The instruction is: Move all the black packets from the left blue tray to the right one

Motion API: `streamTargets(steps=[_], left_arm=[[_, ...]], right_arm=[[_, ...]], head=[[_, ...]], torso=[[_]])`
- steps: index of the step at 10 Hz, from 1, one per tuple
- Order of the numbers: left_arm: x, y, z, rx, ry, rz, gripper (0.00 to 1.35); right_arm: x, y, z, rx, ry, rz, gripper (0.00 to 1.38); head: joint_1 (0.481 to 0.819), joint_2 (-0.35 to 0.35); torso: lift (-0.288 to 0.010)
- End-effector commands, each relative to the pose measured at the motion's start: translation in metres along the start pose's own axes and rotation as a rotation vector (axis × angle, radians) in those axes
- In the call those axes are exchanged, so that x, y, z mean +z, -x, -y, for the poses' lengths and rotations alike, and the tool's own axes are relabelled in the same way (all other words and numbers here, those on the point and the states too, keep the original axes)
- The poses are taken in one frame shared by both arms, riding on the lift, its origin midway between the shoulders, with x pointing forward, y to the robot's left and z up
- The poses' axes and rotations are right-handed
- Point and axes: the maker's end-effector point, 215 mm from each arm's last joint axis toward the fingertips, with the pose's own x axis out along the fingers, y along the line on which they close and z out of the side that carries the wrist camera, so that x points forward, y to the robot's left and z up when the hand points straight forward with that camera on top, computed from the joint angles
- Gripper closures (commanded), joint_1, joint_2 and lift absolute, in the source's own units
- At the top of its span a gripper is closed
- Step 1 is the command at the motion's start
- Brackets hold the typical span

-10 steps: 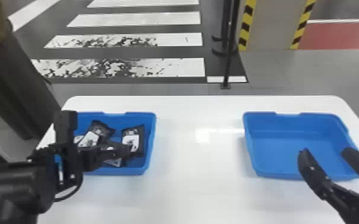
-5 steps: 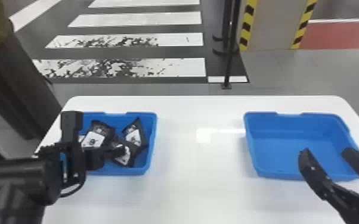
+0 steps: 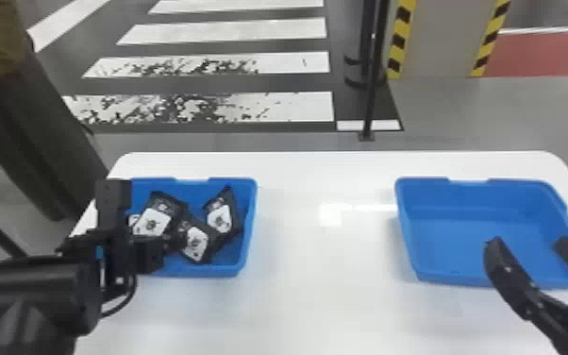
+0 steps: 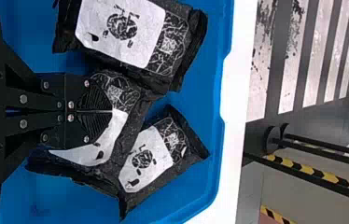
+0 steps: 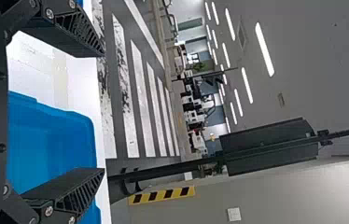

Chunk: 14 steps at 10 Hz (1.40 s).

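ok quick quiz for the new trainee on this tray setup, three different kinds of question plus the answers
1. True or false: the fingers of the right gripper are spread apart.
2. What colour are the labels on the black packets? a) red b) white c) yellow
3. Name the gripper whose fingertips are among the packets in the left blue tray.

Key: 1 true; 2 b; 3 left gripper

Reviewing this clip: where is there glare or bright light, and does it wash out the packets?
Head view: a bright reflection on the white table, between the trays; right wrist view: lit ceiling lamps; left wrist view: no glare over the packets' white labels, their dark print visible.
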Motion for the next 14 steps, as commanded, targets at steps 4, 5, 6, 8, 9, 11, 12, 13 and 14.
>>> streamTargets(steps=[4, 5, 6, 8, 9, 11, 12, 13, 14], left_arm=[[0.038, 0.052, 0.025, -0.019, -0.060, 0.126, 1.20], [0.030, 0.050, 0.025, -0.018, -0.053, 0.100, 1.20], [0.020, 0.051, 0.021, -0.012, -0.027, 0.071, 0.93], [0.005, 0.042, 0.040, -0.095, 0.065, 0.060, 0.13], [0.003, 0.037, 0.046, -0.115, 0.104, 0.064, 0.10], [0.003, 0.031, 0.052, -0.134, 0.145, 0.075, 0.13], [0.003, 0.031, 0.051, -0.129, 0.165, 0.086, 0.13], [0.003, 0.030, 0.056, -0.134, 0.199, 0.102, 0.13], [-0.002, 0.029, 0.064, -0.145, 0.233, 0.105, 0.13]], right_arm=[[-0.002, 0.001, 0.000, 0.000, -0.011, -0.002, 0.15], [-0.002, 0.001, 0.000, 0.000, -0.012, -0.004, 0.15], [-0.002, 0.001, 0.000, 0.000, -0.013, -0.001, 0.15], [-0.003, 0.001, 0.000, 0.001, -0.017, -0.002, 0.15], [-0.004, 0.001, 0.001, 0.000, -0.020, -0.004, 0.15], [-0.005, 0.001, -0.001, 0.004, -0.026, -0.005, 0.15], [-0.006, 0.001, -0.001, 0.005, -0.031, -0.005, 0.15], [-0.007, 0.001, -0.001, 0.007, -0.035, -0.006, 0.15], [-0.008, 0.001, -0.001, 0.007, -0.038, -0.008, 0.15]], head=[[0.695, 0.108], [0.695, 0.099], [0.695, 0.093], [0.695, 0.096], [0.695, 0.091], [0.695, 0.067], [0.695, 0.062], [0.695, 0.058], [0.695, 0.057]], torso=[[-0.140], [-0.140], [-0.140], [-0.140], [-0.140], [-0.140], [-0.140], [-0.140], [-0.140]])
